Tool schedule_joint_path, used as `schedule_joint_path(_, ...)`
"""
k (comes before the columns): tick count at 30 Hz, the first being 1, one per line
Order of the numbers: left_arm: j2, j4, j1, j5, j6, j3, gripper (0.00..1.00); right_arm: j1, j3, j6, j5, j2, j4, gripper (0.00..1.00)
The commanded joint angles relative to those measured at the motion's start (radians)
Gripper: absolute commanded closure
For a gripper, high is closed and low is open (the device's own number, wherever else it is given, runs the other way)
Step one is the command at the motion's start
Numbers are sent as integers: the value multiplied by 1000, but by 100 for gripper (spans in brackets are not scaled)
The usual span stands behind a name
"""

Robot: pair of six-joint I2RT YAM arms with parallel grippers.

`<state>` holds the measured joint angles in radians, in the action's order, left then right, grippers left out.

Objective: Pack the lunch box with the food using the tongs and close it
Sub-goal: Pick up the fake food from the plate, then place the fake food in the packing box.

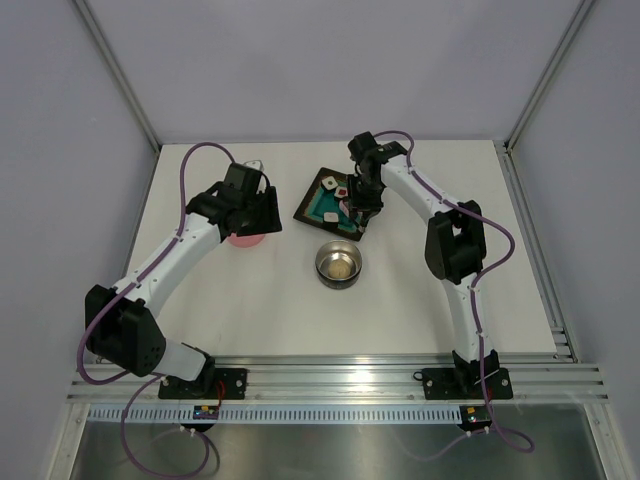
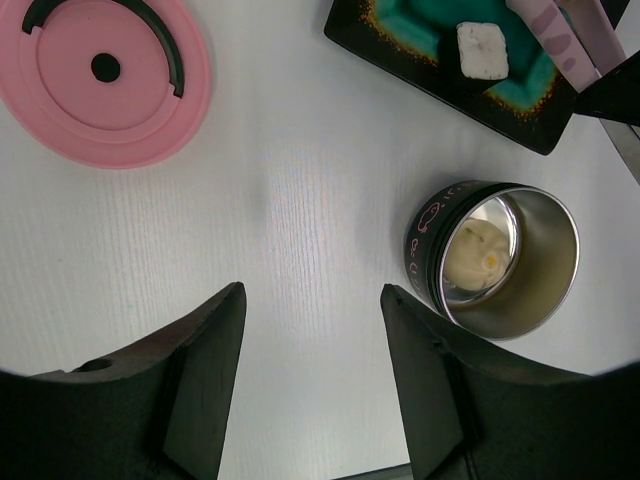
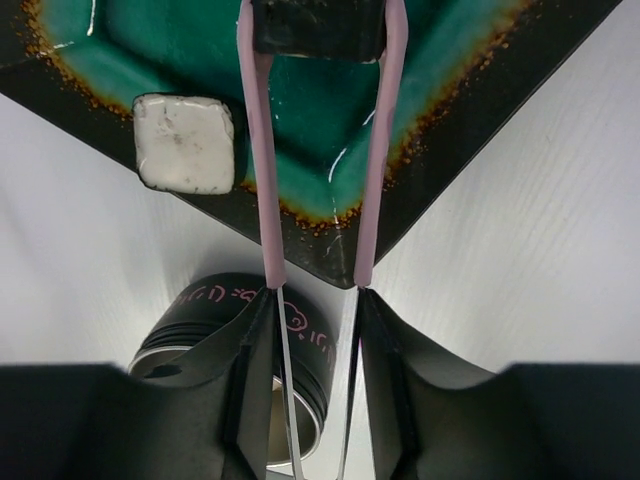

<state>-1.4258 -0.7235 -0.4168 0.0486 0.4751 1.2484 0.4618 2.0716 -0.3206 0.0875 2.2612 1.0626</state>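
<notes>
The white table [image 2: 300, 180] fills the space under both sets of fingers. The left gripper [image 2: 310, 300] hangs above bare tabletop with its fingers [image 2: 205, 370] spread wide and nothing between them.

The square dark tray [image 3: 490, 100] with the teal centre lies just ahead of the right gripper [image 3: 315, 300], one corner pointing back at the fingertips. From the left fingers it lies ahead and to the right.

The round pink lid [image 2: 90, 110] lies flat on the table ahead of the left fingers and to their left, well apart from them, dark curved slot uppermost.

The lunch box [image 2: 428, 240], steel inside and dark outside with pink markings, stands open just to the right of the left gripper's right finger. In the right wrist view it sits below and behind the right fingers. A pale piece of food [image 2: 470, 255] lies in its bottom.

The right fingers [image 3: 385, 370] press on the tongs [image 3: 255, 150] from both sides, whose two pink arms reach forward over the tray. A dark block [image 3: 318, 25] sits between their far ends; what it is cannot be told.

A white speckled cube [image 3: 185, 143] rests on the tray's edge, just left of the tongs' left arm.
</notes>
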Motion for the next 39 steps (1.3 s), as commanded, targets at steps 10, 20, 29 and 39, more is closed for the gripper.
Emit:
schedule_joint_path(10,24,29,6,-1,-13,2,40,-5,-62,-3,-25,-147,-32,80)
schedule_joint_path(20,18,21,12,13,-32,11,40,1,-238,-2,-19,-365,-29,81)
schedule_joint_path(29,11,21,16,8,-43,9,40,100,-352,-20,-40,-529,37,82)
schedule_joint_path(39,30,13,16,16,-50,0,40,227,-442,-81,-22,-598,76,81)
